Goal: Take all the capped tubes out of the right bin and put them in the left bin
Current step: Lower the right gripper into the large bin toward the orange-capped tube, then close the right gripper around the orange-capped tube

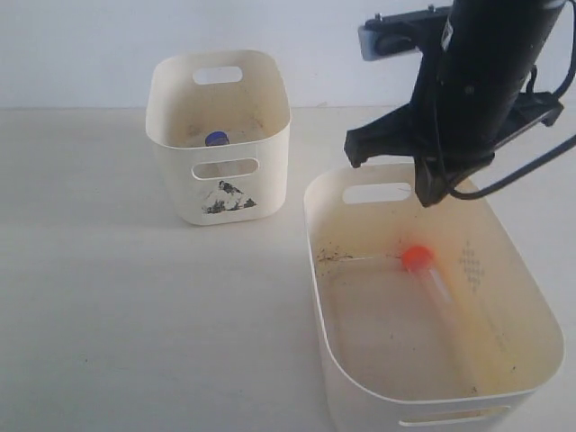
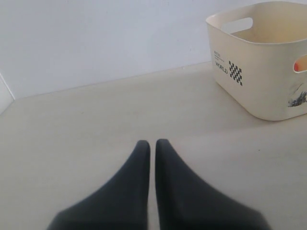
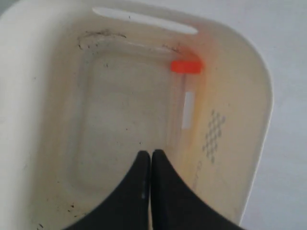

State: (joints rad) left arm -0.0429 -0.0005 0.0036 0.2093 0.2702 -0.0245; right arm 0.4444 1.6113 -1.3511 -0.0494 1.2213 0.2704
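My right jaws are pressed together with nothing between them, poised above the right bin [image 1: 317, 261], over its floor; inside the right bin one orange-capped tube [image 1: 437, 290] lies flat along the wall that bears the dotted diamond mark [image 1: 472, 264], cap towards the bin's far handle cutout [image 1: 376, 193]; the left bin [image 1: 180, 184] stands on the tabletop [image 1: 126, 306] well apart from the right bin, beyond its far left corner, and a blue cap [image 1: 217, 139] shows inside it; my left jaws are likewise closed and empty, well above bare tabletop; where they sit relative to the right bin I cannot tell.
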